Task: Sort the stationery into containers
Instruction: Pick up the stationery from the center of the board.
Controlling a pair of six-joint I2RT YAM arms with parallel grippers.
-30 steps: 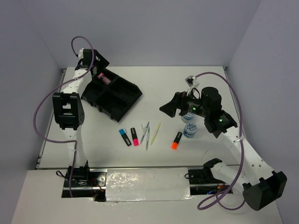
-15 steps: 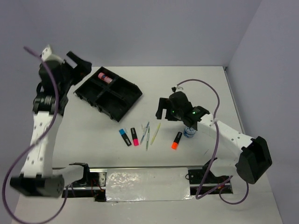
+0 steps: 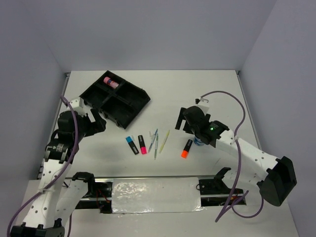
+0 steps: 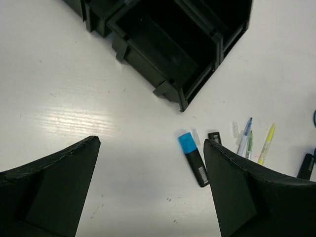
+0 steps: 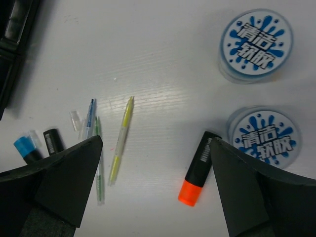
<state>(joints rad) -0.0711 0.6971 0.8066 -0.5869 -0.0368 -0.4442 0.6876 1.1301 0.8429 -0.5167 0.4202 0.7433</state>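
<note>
The white surface [image 3: 207, 89] carried the black tray [image 3: 126, 106] at upper left, with a pink-capped tube [image 3: 109, 81] in its top compartment. At centre lay a blue highlighter [image 3: 132, 144], a pink highlighter [image 3: 142, 144], thin pens [image 3: 155, 140] and an orange highlighter [image 3: 186, 148]. Two blue tubs [image 5: 256, 44] sat right of them, mostly hidden from above by the right arm [image 3: 247, 150]. The left tool [image 4: 151, 143] and right tool [image 5: 155, 143] hung spread and empty.

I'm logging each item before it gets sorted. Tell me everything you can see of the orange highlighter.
The orange highlighter is short and looks plastic: a black barrel with white print and a bright orange end. It lies flat on the white table, with nothing gripping it. Its black end sits right by a round blue tub; whether they touch cannot be told.
</note>
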